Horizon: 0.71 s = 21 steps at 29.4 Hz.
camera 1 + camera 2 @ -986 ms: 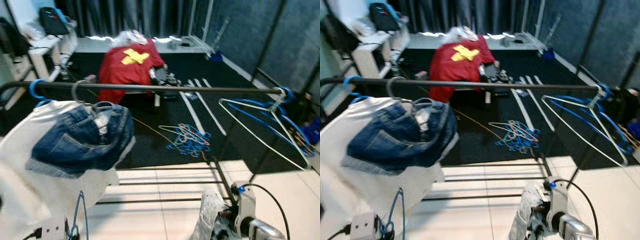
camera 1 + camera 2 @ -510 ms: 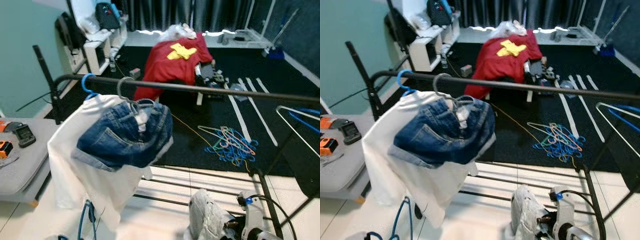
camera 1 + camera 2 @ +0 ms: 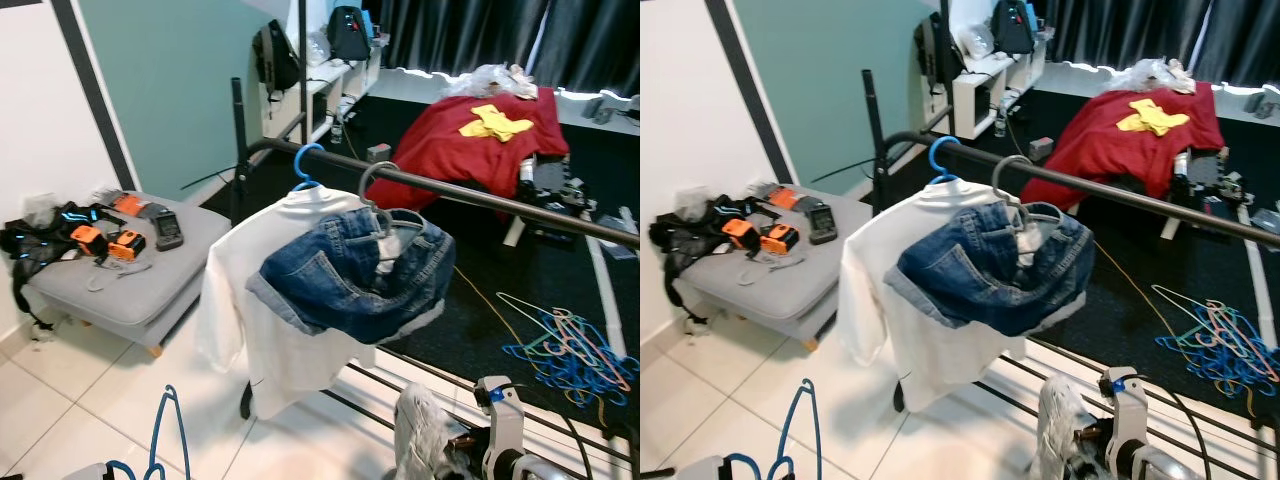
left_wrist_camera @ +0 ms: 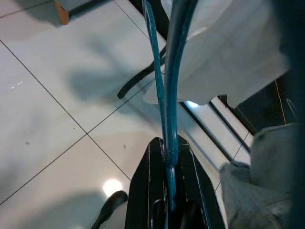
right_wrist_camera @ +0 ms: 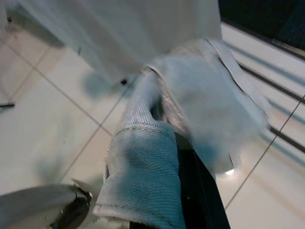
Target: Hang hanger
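Blue hanger (image 4: 167, 95) clamped in left end effector (image 4: 167, 164); pale grey garment (image 5: 190, 109) gripped by right end effector (image 5: 195, 191); clothes rail (image 3: 480, 195) ahead above both.

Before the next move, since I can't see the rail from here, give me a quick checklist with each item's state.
1. Left end effector shut on the blue hanger: ok.
2. Right end effector holding the pale grey garment: ok.
3. Garment already threaded on the blue hanger: not ok, the two are apart, one at each end effector.
4. Bare stretch on the black rail, to the right of the denim shorts: ok.
5. White shirt and shorts hanging from the rail on their hooks: ok.
6. Blue hanger's hook whole: cannot tell.
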Available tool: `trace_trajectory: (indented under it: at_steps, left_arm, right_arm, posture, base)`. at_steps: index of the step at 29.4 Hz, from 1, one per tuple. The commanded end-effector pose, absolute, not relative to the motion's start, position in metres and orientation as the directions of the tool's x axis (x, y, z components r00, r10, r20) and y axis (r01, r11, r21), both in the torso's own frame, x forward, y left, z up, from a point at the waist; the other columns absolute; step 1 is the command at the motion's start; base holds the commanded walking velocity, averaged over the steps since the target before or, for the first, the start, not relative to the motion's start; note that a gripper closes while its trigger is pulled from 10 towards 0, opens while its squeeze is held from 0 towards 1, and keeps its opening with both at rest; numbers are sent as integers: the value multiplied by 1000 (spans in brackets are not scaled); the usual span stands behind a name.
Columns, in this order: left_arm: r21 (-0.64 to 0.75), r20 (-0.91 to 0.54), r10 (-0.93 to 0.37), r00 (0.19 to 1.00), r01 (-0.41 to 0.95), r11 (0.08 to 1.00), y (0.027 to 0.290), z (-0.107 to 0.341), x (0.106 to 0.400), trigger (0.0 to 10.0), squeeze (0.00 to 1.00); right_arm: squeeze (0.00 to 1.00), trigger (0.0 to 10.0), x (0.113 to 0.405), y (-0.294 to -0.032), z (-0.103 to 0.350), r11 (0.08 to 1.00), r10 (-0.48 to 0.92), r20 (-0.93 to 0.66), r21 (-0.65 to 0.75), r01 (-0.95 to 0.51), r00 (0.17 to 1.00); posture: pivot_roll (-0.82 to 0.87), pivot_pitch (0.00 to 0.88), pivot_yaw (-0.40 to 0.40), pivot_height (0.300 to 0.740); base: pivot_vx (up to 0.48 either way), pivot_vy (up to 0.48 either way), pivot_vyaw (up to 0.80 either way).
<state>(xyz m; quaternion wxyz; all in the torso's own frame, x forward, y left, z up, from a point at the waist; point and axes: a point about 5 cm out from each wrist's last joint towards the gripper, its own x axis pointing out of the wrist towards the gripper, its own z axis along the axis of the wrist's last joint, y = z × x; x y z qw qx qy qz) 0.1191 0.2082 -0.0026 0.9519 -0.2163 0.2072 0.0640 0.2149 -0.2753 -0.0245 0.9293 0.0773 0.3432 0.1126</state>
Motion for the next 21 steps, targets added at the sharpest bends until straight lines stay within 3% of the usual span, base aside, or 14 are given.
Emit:
trace_trajectory:
  at_steps: [1, 10, 21]
  left_arm:
    - [-389, -433, 4, 901, -191, 901, 205, -4, 120, 10000, 0]
    - [-378, -419, -18, 908, -156, 912, 200, -5, 132, 10000, 0]
    - [-369, -419, -6, 908, -164, 915, 206, -10, 135, 10000, 0]
  right_arm:
    - [0, 10000, 208, -290, -25, 974, 219, -645, 194, -121, 732]
    - [0, 10000, 194, -307, -30, 989, 128, -699, 138, -43, 704]
    - [0, 10000, 199, -299, -31, 988, 143, -697, 136, -66, 702]
  posture:
    - [-63, 0, -50, 740]
    - [-81, 0, -44, 740]
    - [-63, 0, -46, 740]
  base:
    - [0, 0, 781]
    - [0, 0, 778]
    - [0, 0, 777]
